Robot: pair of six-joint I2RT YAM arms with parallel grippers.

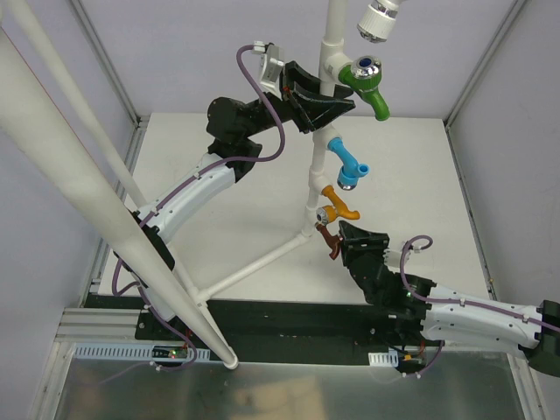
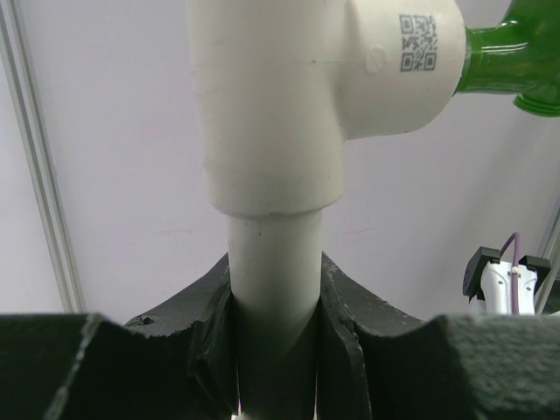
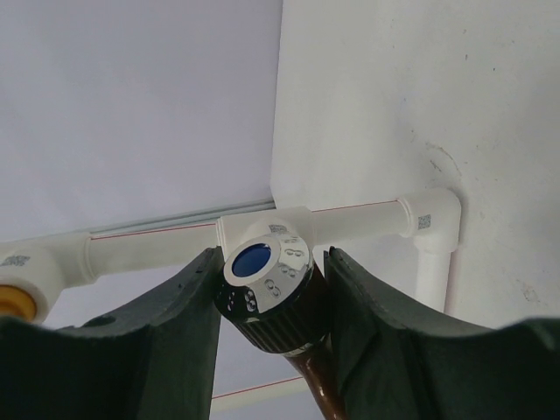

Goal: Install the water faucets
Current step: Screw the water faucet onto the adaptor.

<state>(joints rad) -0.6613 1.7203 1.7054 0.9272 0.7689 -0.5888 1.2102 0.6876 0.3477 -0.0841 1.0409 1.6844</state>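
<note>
Left tool (image 2: 276,319) clamps the white pipe (image 2: 276,254) beneath the fitted green faucet (image 1: 367,83). Right tool (image 1: 348,238) pinches the brown faucet (image 3: 265,278) at the lowest tee (image 3: 302,219), apparently the final fitting, which likely needs twisting home.

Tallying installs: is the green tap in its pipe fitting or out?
In: the green tap meets the side outlet of the white fitting with no gap showing.

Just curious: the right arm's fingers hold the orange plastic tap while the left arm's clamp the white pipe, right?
No, the right fingers hold the brown plastic tap, seen in the right wrist view; the left fingers do clamp the white plastic pipe.
</note>
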